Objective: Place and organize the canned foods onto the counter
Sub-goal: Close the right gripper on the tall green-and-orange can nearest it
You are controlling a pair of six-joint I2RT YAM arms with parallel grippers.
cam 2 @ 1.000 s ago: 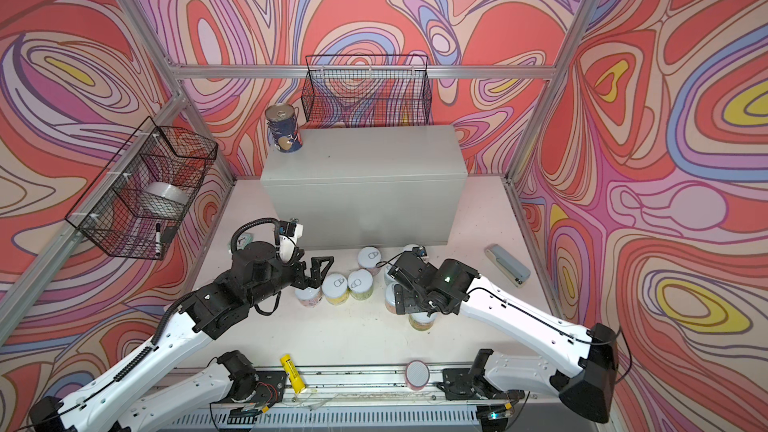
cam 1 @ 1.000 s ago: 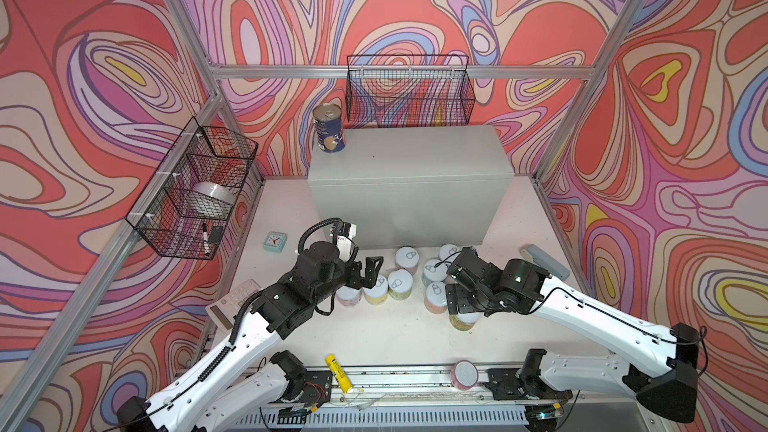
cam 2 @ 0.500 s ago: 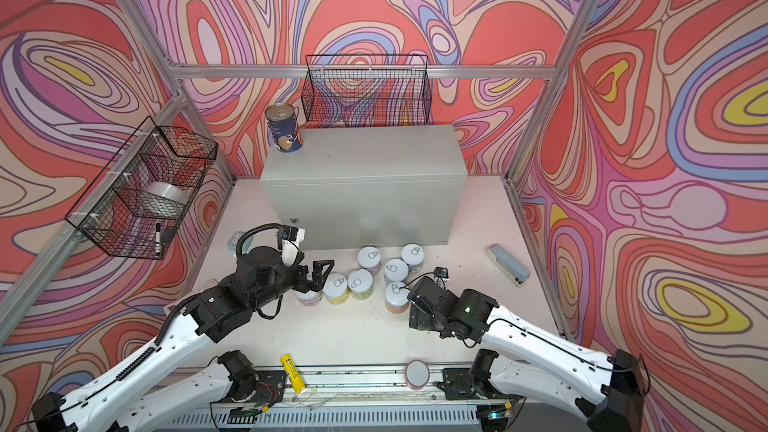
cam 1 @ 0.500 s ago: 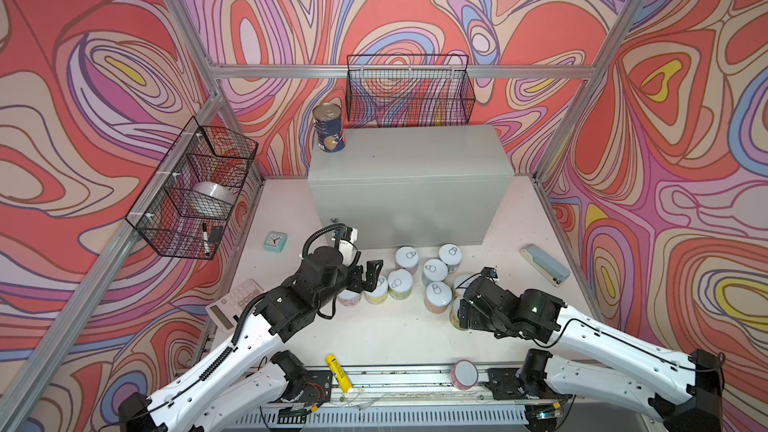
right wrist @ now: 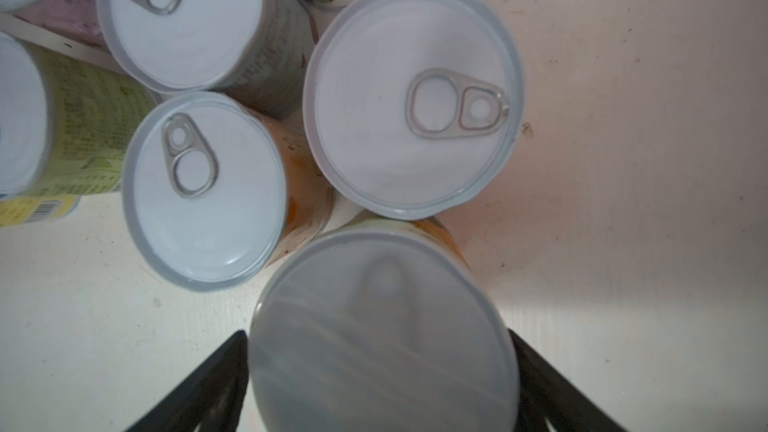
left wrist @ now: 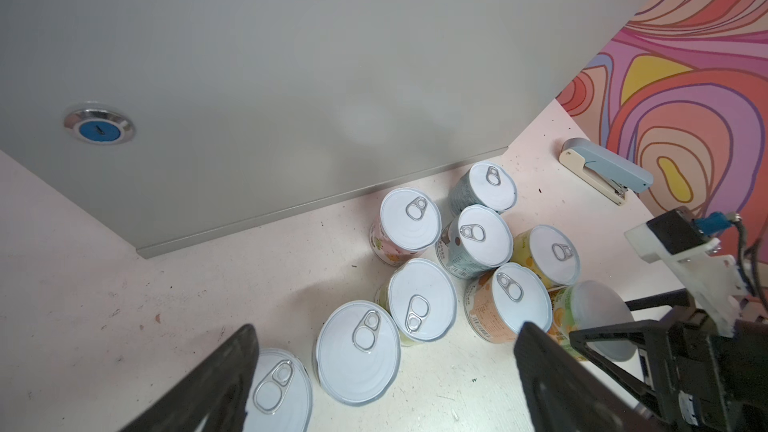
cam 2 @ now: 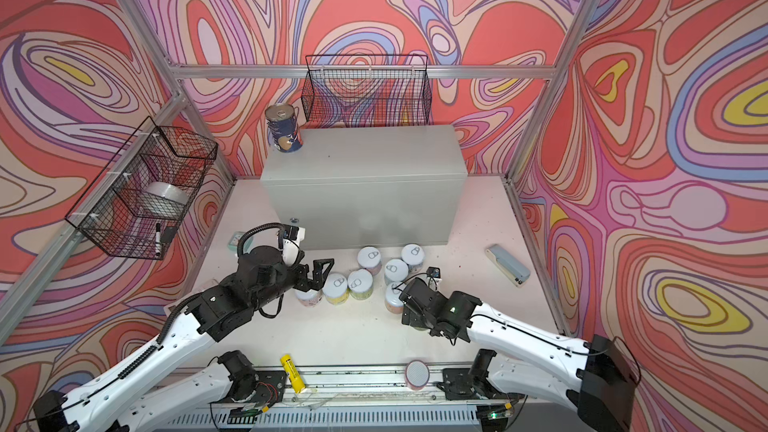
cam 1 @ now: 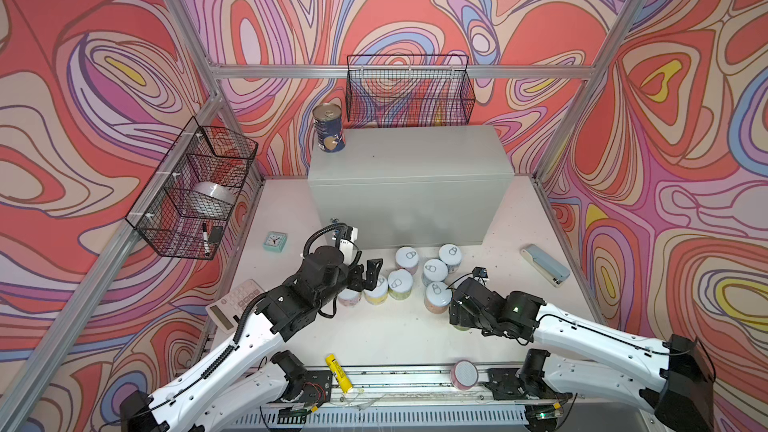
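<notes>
Light-grey counter (cam 1: pixel 409 160) stands at the back of the table, with one blue-labelled can (cam 1: pixel 329 128) upright on its rear left corner. The left gripper (cam 1: pixel 371 275) hangs over the left end of the can cluster, jaws spread wide, holding nothing. The right gripper (right wrist: pixel 376 334) is low at the cluster's near right, its fingers either side of a green-and-orange can (left wrist: pixel 598 317); can't tell if they press it. Nine white-lidded cans (cam 1: pixel 400 283) stand crowded on the table just before the counter's front.
</notes>
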